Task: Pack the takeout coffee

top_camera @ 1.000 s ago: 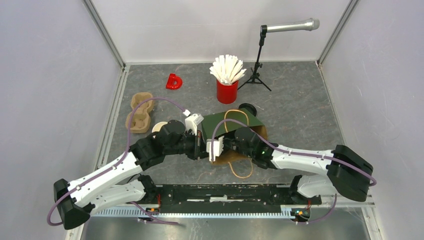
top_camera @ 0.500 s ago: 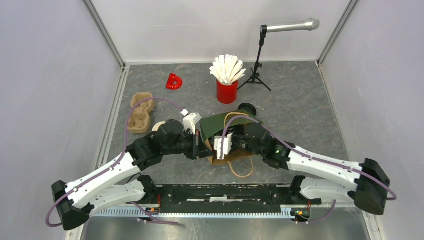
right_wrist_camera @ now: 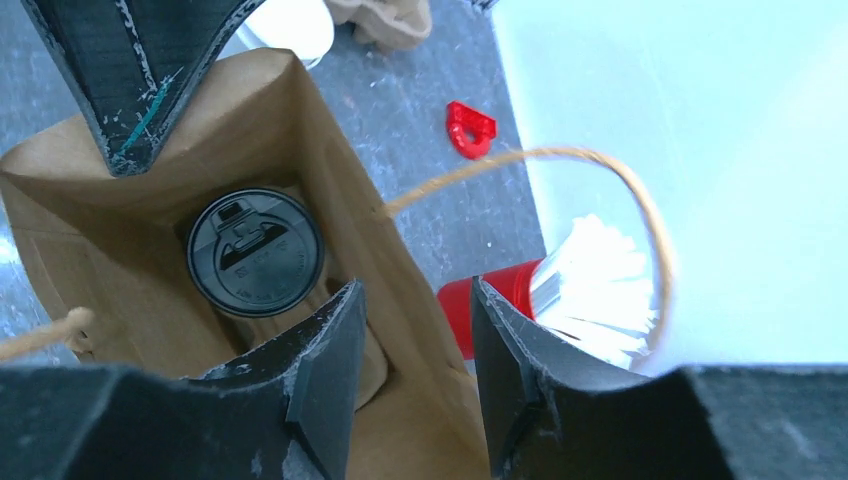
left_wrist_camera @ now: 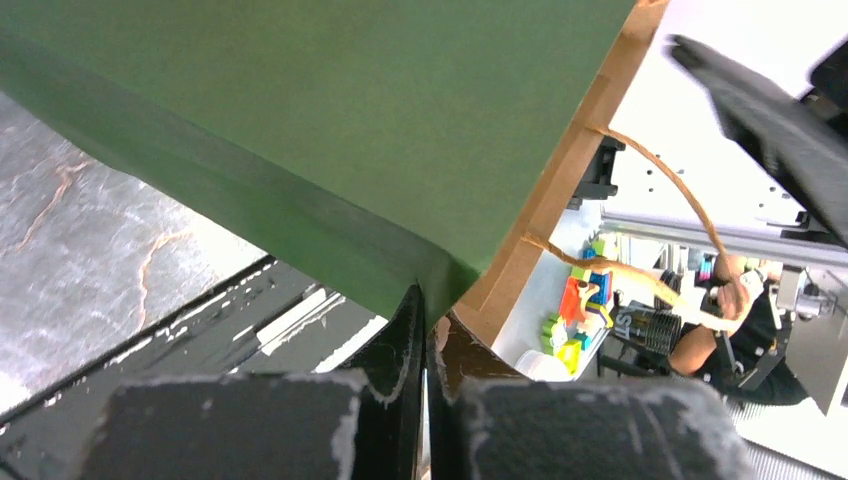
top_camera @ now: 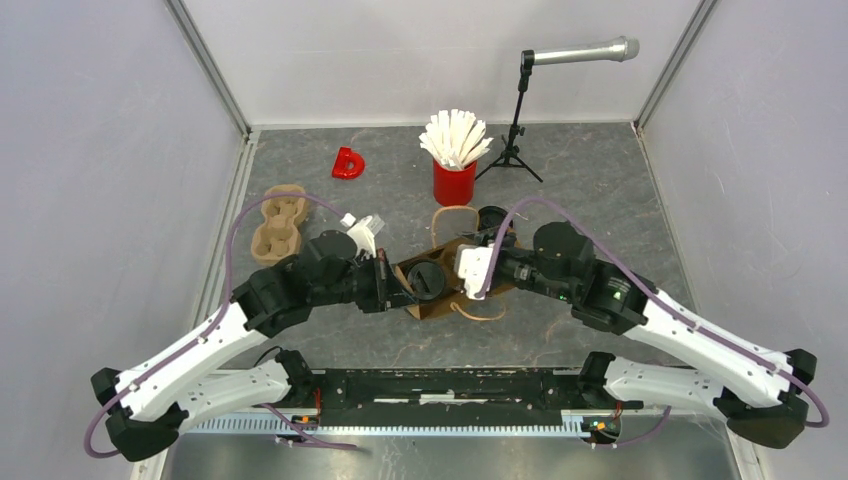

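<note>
A paper bag (top_camera: 424,306), green outside (left_wrist_camera: 350,120) and brown inside (right_wrist_camera: 100,230), stands with its mouth open upward at mid-table. One takeout coffee, its black lid (top_camera: 428,279) up, sits at the bottom of the bag (right_wrist_camera: 255,250). My left gripper (top_camera: 396,288) is shut on the bag's rim (left_wrist_camera: 428,300), pinching a corner. My right gripper (top_camera: 478,272) is open (right_wrist_camera: 415,290) and straddles the bag's opposite wall without pinching it. Another black lid (top_camera: 493,218) shows just behind the bag. A white cup's side (right_wrist_camera: 290,25) peeks past the bag's far rim.
A red cup of white sticks (top_camera: 454,170) stands behind the bag (right_wrist_camera: 457,305). A brown pulp carrier (top_camera: 278,222) lies at the left, a red D-shaped piece (top_camera: 348,163) behind it. A microphone stand (top_camera: 515,140) is at the back right. Grey walls enclose the table.
The bag went from lying flat to standing with its mouth open. My right arm swung right and back, and its jaws widened. My left gripper kept its hold on the rim.
</note>
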